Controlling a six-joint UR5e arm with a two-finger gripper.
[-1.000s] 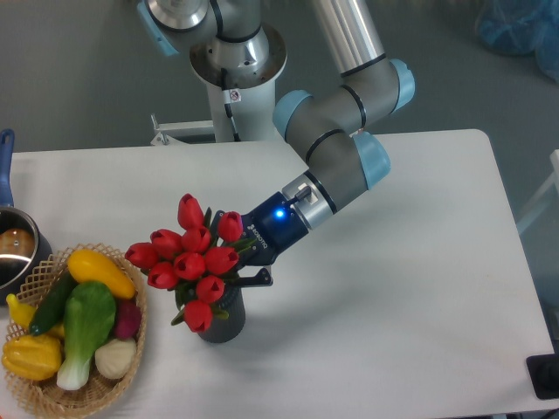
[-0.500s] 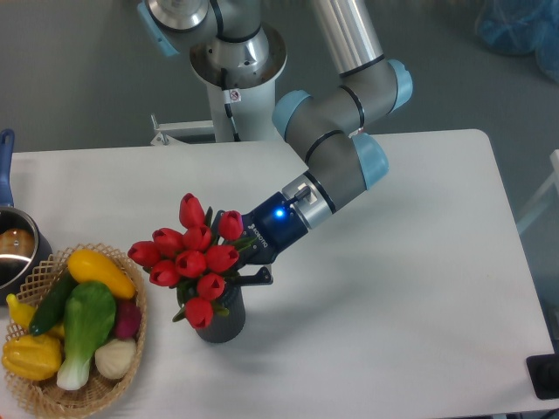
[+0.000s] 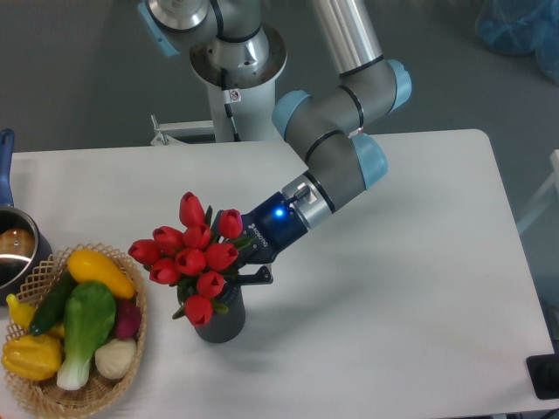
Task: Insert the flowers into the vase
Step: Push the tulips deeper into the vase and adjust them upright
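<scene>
Flowers [image 3: 194,258], a bunch of red tulip buds with green stems and leaves, stood over the mouth of the vase [image 3: 219,320], with the lowest buds hanging in front of its rim. The white table [image 3: 393,297] carried the vase, a basket and a pot. The grey UR5e arm [image 3: 336,148] reached down from its base at the far edge toward the bunch, its blue wrist section showing a lit blue indicator. A woven wicker basket [image 3: 39,397] sat at the near left corner and held yellow and green toy vegetables [image 3: 83,319]. A metal pot [image 3: 16,249] with a blue handle was partly cut off at the left edge, just behind the basket. The small dark grey vase stood upright just right of the basket, not touching it. The gripper [image 3: 240,260] sat against the right side of the bunch, one dark finger [image 3: 255,278] projecting below the buds; whether it clamped the stems or had released them could not be told.
</scene>
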